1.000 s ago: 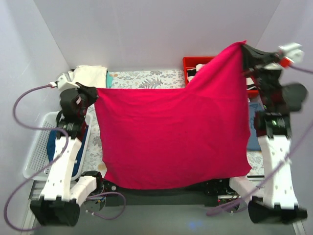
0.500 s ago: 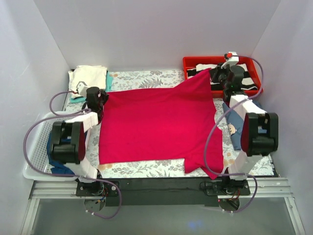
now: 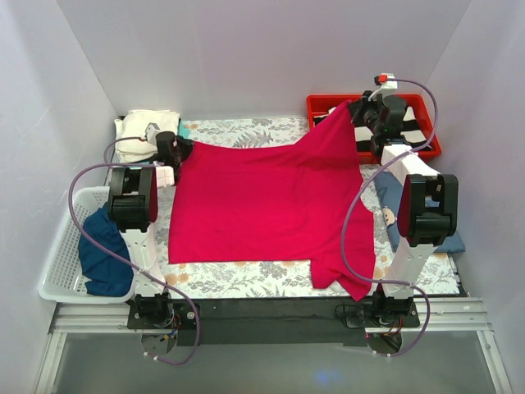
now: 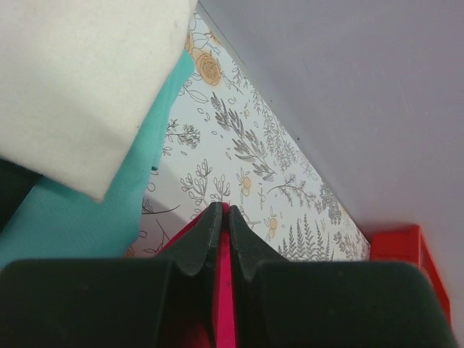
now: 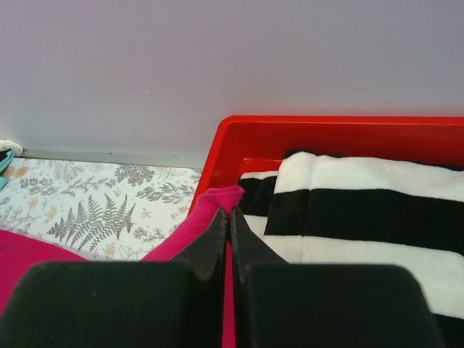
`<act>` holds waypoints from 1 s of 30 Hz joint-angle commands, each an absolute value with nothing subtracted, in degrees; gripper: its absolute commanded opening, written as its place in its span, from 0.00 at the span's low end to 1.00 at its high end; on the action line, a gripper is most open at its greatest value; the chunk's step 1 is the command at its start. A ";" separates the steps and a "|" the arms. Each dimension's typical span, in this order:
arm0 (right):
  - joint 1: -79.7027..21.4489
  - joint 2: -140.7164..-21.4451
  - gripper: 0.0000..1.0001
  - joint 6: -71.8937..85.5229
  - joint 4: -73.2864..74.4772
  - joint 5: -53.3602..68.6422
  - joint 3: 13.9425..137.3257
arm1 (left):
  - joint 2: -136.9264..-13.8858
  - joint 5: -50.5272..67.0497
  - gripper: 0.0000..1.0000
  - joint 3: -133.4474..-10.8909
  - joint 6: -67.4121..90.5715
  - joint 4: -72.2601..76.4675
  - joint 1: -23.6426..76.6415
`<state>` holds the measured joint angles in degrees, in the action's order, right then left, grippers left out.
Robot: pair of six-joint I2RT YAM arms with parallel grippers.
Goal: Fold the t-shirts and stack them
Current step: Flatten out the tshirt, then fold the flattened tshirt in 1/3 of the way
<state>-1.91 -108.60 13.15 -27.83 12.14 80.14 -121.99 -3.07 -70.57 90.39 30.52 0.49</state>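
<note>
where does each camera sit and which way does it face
Top external: above and behind the bases, looking down; both arms show, left gripper and right gripper each shut on a far corner of the red tee.
Left wrist: looks along its shut fingers toward the far wall, past cream tee and teal tee.
Right wrist: looks along its shut fingers at the red tray and striped cloth.
Shared: both wrist views show the pinched red tee and the tray.

Spread t-shirt [image 3: 262, 205] on table [image 3: 238, 281]; basket [image 3: 59, 256] left, tray [image 3: 314, 111] far right.
</note>
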 commanded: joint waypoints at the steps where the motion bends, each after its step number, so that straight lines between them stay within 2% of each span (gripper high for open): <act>1: -1.76 -105.82 0.01 14.06 -27.51 11.95 82.09 | -116.20 -4.04 0.00 -72.95 89.57 28.31 0.09; 12: -1.23 -98.36 0.01 15.47 -21.01 12.13 75.60 | -106.88 -8.52 0.00 -71.46 85.17 17.94 0.09; 21: -0.70 -93.17 0.01 15.47 -12.49 14.06 72.69 | -103.45 -7.12 0.00 -71.11 84.29 9.06 0.09; 30: -0.70 -84.38 0.01 14.94 -4.84 12.57 63.48 | -97.21 -7.03 0.00 -63.91 85.25 2.29 0.09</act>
